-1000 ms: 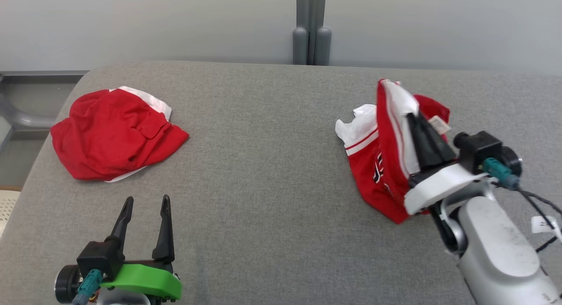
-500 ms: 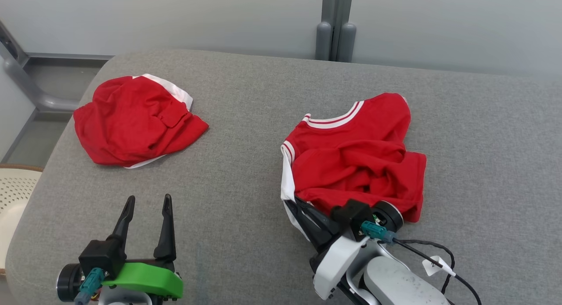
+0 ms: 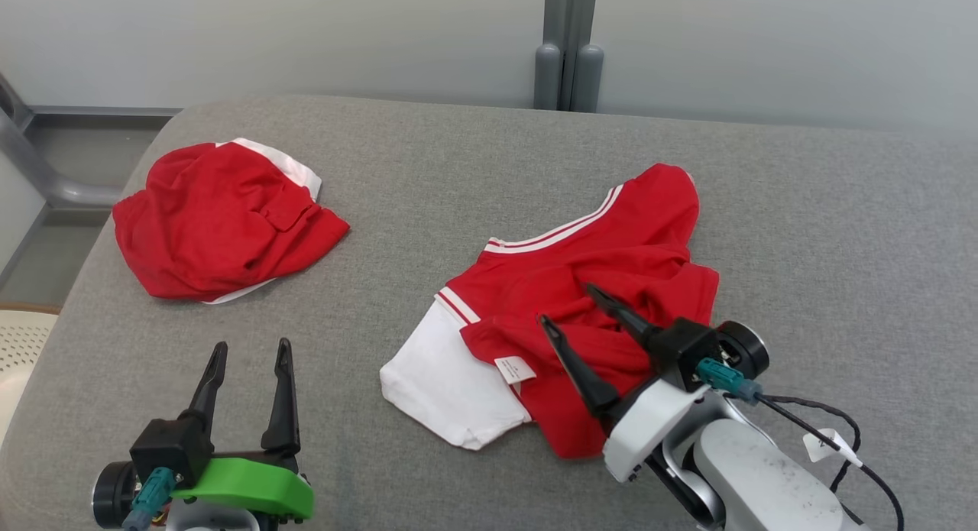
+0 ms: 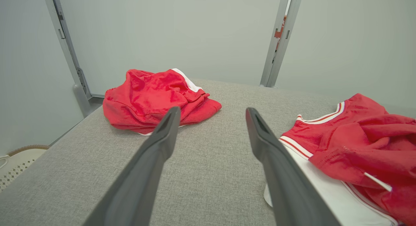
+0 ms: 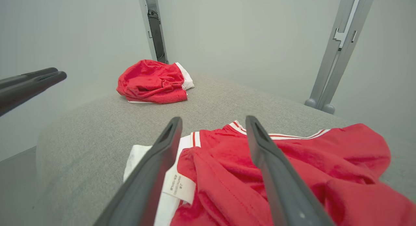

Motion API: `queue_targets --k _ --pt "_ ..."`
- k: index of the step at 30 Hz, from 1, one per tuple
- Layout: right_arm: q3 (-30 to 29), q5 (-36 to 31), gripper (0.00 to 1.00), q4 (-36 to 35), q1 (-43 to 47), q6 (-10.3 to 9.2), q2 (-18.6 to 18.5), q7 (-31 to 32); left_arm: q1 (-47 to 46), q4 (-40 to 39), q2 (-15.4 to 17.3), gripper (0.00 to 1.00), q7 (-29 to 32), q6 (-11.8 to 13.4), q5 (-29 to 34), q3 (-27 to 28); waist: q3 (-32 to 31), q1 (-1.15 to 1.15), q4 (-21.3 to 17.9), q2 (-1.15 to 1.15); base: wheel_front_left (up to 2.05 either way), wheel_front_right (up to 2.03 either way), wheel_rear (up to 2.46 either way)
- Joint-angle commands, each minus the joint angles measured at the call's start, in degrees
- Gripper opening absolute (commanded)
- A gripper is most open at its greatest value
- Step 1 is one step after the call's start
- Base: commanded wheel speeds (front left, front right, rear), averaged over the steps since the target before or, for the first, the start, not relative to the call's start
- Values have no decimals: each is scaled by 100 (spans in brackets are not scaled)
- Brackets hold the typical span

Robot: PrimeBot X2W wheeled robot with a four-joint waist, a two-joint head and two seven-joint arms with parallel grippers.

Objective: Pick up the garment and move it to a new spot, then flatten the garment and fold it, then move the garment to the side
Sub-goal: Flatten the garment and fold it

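Note:
The garment [image 3: 611,256], a crumpled red shirt with a white sleeve and white-striped trim, lies on the grey table [image 3: 428,172] right of centre; it also appears in the left wrist view [image 4: 357,131] and right wrist view [image 5: 308,161]. My right gripper [image 3: 567,304] hovers open just over its near red folds, holding nothing, its fingers straddling the cloth beside a white label [image 5: 213,119]. My left gripper [image 3: 252,345] stands open and empty at the lower left, above bare table [image 4: 213,110].
A second red garment [image 3: 221,225] with a white edge lies bunched at the table's far left [image 4: 152,96] [image 5: 151,81]. A white perforated basket [image 3: 23,340] sits beyond the table's left edge. A grey post [image 3: 565,50] stands behind the table.
My right gripper has opened and let go of the garment, which now lies spread on the table nearer the middle. The left gripper has not moved; the camera has shifted.

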Motion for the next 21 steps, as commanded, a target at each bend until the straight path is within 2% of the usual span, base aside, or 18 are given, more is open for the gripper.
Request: queue_targets --k 1,9,15,16,18,21 --pt "-19 -24 100 15 56 -10 -86 -19 32 -22 -5 100 -3 21 1 -5 -20 0 -22 0 0 0 0" --pt "493 -112 100 542 -243 -10 -531 397 -37 -1 -3 100 -3 24 -60 -73 21 0 7 0 0 0 0" --pt "860 -148 100 1117 -499 -10 -540 947 -53 13 -2 100 -3 30 -95 -113 71 0 104 0 0 0 0" --pt "921 -128 86 1242 -528 -10 -520 1067 -47 16 -2 100 -3 38 -99 -120 73 0 119 0 0 0 0" --pt "921 -40 0 1385 -612 -10 -462 1141 -30 17 -2 100 -3 47 -112 -128 66 0 135 0 0 0 0" --pt "767 45 0 1482 -650 -10 -446 930 18 18 -3 100 -3 83 -121 -101 26 0 104 0 0 0 0"
